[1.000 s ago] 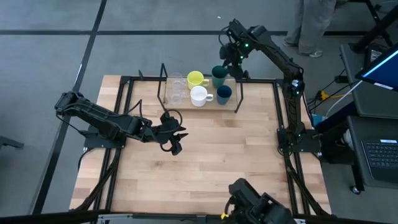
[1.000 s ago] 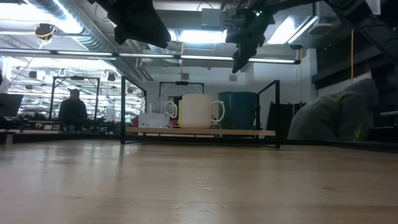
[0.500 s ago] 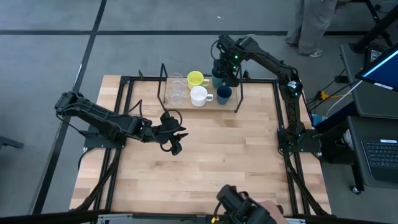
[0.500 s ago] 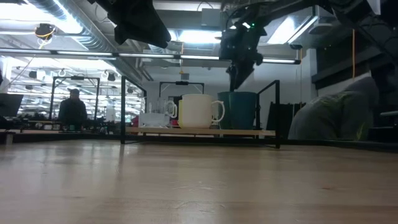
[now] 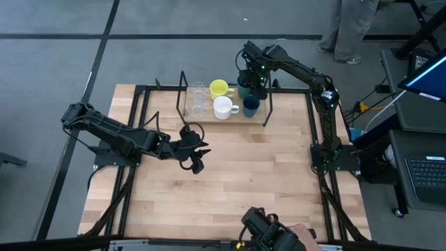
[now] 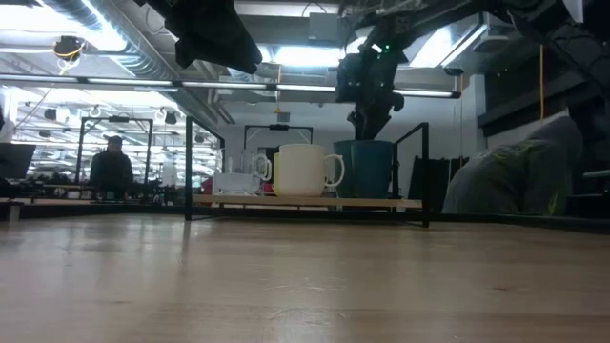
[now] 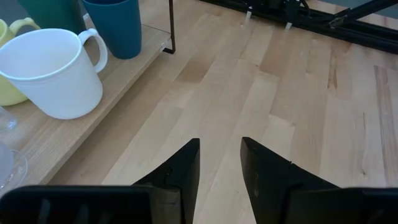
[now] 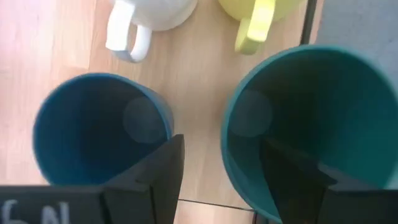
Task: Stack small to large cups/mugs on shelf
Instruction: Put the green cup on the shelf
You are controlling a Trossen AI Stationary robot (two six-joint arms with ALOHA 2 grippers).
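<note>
Hovering with fingers apart astride the dark green cup's point(image 8: 311, 118) rim at the shelf's point(image 5: 233, 116) right end, right gripper point(image 8: 217, 180), left gripper point(image 7: 220, 168) narrowly parted, empty, mid-table.

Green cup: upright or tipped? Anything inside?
Upright and empty. The green cup stands mouth-up on the shelf, its bare inside in the right wrist view; the right claw straddles its rim.

Even bright overhead light, ceiling strip lights point(image 6: 286, 57) glaring at upper centre of low view, soft faint shadows, foreground tabletop point(image 6: 286, 286) blurred, backlit dark arms
</note>
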